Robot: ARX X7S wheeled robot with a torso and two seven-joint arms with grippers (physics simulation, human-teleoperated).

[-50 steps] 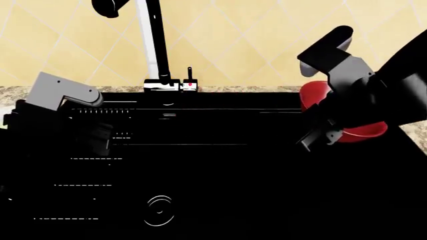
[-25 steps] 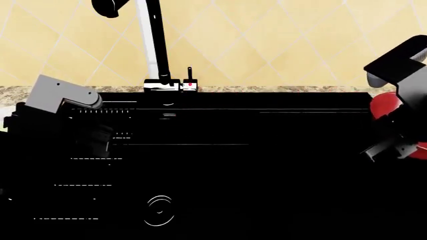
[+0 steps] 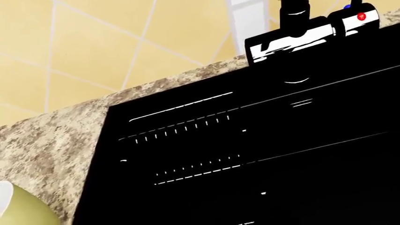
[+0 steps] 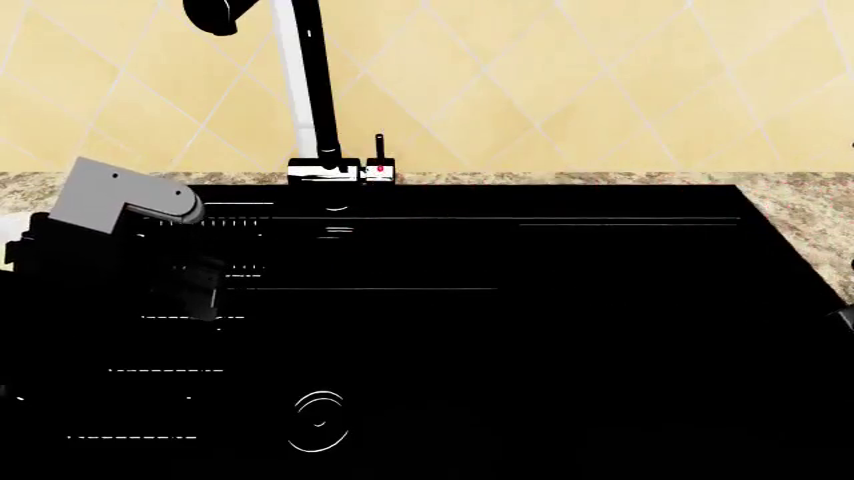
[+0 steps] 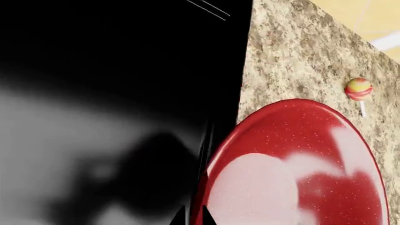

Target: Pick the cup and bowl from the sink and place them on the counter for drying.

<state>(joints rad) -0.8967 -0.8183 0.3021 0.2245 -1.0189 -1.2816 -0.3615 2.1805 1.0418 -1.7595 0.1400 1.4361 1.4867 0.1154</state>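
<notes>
The red bowl (image 5: 293, 173) hangs tilted over the edge where the black sink (image 5: 125, 37) meets the speckled counter (image 5: 293, 56). My right gripper (image 5: 195, 219) is shut on its rim, one dark fingertip on each side; this arm is outside the head view. The pale yellow cup (image 3: 16, 208), white inside, shows only partly in the left wrist view, standing on the counter (image 3: 50, 140) left of the sink (image 3: 281, 154). My left arm (image 4: 120, 200) hovers over the sink's left part (image 4: 534, 330). Its black fingers are lost against the black basin.
A tall faucet (image 4: 307, 90) rises at the sink's back edge before the yellow tiled wall. A round drain ring (image 4: 318, 420) lies in the basin. A red-and-yellow lollipop (image 5: 358, 89) lies on the counter beyond the bowl. Granite (image 4: 794, 215) borders the sink's right side.
My right arm has carried the red bowl rightward, out of the head view. The left arm has barely shifted.
</notes>
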